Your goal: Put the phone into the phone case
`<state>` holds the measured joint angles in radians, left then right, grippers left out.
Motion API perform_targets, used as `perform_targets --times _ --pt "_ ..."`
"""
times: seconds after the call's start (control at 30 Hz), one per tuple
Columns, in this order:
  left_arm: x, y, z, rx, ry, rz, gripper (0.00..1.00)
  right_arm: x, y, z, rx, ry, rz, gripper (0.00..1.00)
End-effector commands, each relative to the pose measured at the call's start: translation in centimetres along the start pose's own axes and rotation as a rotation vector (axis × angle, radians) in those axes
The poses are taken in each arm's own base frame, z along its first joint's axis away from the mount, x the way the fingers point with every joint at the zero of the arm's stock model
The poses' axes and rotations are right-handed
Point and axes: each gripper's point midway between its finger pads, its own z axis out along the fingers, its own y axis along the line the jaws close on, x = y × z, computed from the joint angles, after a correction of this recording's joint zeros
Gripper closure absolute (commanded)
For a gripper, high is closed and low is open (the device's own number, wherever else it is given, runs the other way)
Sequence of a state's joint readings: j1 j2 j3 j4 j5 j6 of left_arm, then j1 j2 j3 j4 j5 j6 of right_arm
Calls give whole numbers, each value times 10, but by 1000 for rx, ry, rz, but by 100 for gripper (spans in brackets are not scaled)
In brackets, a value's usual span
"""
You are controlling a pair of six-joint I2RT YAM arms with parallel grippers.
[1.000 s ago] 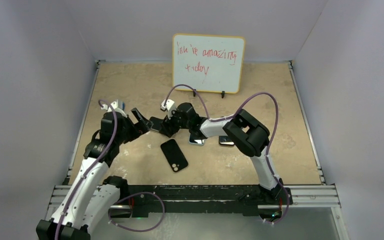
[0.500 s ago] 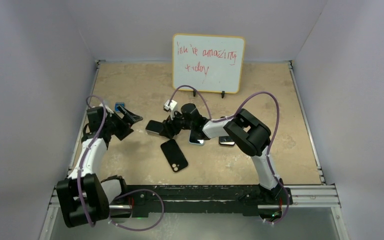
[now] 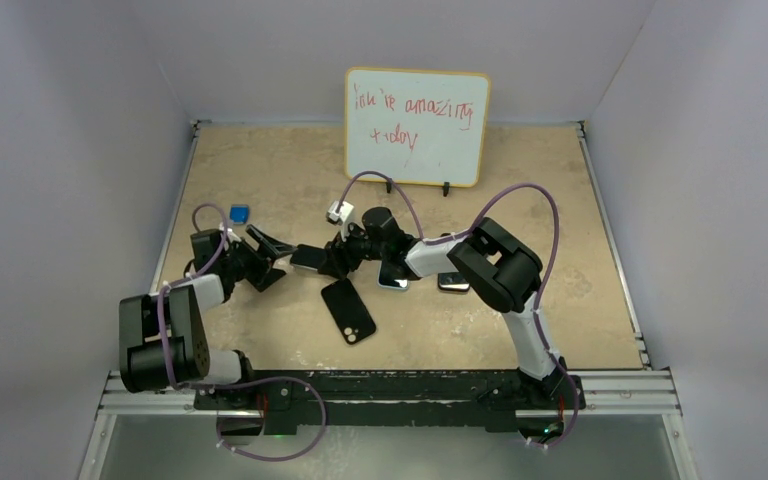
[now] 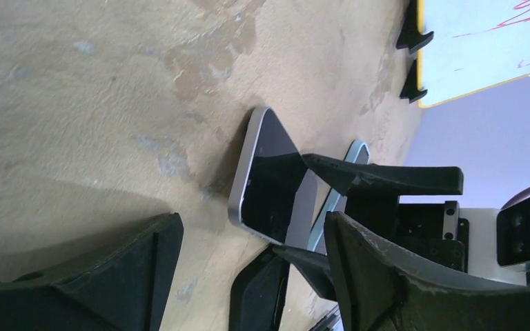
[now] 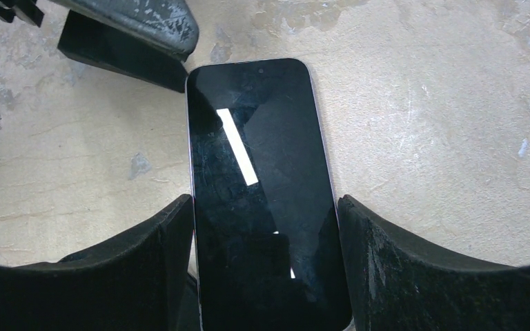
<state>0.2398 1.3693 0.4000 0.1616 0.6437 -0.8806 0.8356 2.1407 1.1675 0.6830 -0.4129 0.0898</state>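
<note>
- Left arm (image 3: 203,290) is what changed: a second ago it reached in high, then swung out. Now it's folded low over the worktop (image 3: 260,160), with the left pincer (image 3: 270,257) wide, empty and aimed back at the phone's free end.
- Right arm (image 3: 500,265) has hardly moved. Right pincer (image 3: 326,260) is closed across the width of the phone (image 3: 306,257), which lies screen up and looks flat on the worktop.
- Phone is mid-worktop between the two pincers, same spot as a second ago — not in the case yet.
- My read: the left arm is coming back in lower to take a second hold on the free end. Insertion hasn't started.
- Case (image 4: 355,153): black slab with round camera holes, nearer the bases, near the phone but apart from it.
- Blue cube (image 3: 239,213) by the left side is out of play.
- Views:
  - Top gives the layout only and can't resolve the grip.
  - Right wrist shows its fingers against both long edges of the phone, plus one left-pincer finger (image 5: 134,24) just beside the phone's far corner.
  - Only left wrist shows that nothing sits between its own fingers.
</note>
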Motion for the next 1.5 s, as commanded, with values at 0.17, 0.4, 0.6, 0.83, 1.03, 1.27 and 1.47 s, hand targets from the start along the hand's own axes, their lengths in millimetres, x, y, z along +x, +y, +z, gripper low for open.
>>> perform_targets --times 0.17,0.4,0.6,0.83,1.03,1.27,1.47 --pt "-7 0 14 83 -21 24 33 -14 13 0 -72 -27 -6 71" --pt "0 -3 16 129 6 -5 58 -10 13 1 -77 -9 -16 70" --pt "3 -22 3 190 3 -11 100 -23 9 -1 -40 5 0 56" --pt "2 -58 -15 314 -2 -49 100 -67 -8 -33 149 -71 173 16" --pt "-13 -94 -34 392 -65 -28 100 -87 -9 -56 256 -159 531 3" --pt "-27 -128 -59 490 -157 -73 100 -131 9 -86 170 -431 850 15" --pt "-39 -149 -81 555 -252 -115 100 -149 6 -111 142 -671 1027 22"
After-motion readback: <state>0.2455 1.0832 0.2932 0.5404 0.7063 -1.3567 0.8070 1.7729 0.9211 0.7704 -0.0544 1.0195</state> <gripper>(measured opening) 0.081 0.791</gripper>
